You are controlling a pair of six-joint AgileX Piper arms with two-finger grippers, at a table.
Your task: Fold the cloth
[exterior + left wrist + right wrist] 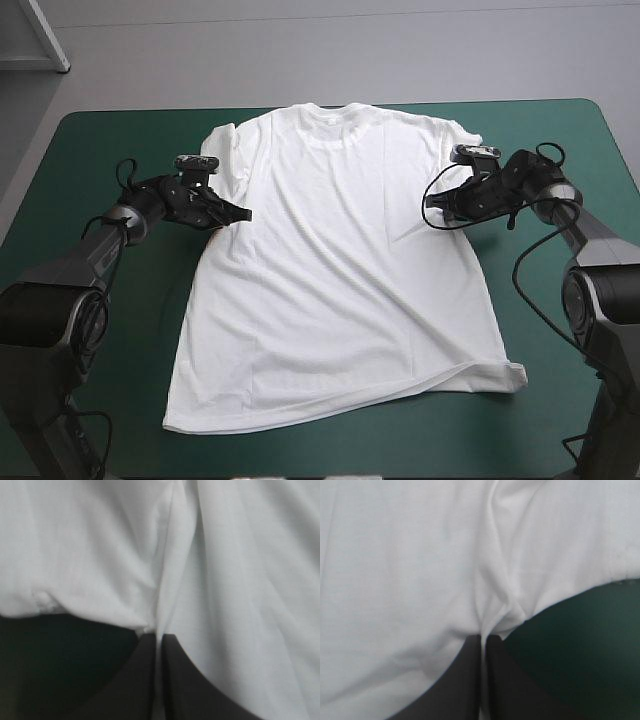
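The white T-shirt (335,270) lies spread flat on the teal-green table cover (90,180), collar toward the far edge and hem toward the near edge. My left gripper (243,213) is at the shirt's left armpit, shut on a pinch of the T-shirt (165,590). On the other side, my right gripper (432,202) is shut on the T-shirt (495,595) at its right armpit. In each wrist view the black fingers (142,680) (465,680) meet with a thin fold of white cloth drawn up between them. Both sleeves are bunched near the grippers.
Bare teal-green cover (560,300) runs along both sides of the shirt and along the near edge. The table's far edge (320,106) lies just beyond the collar.
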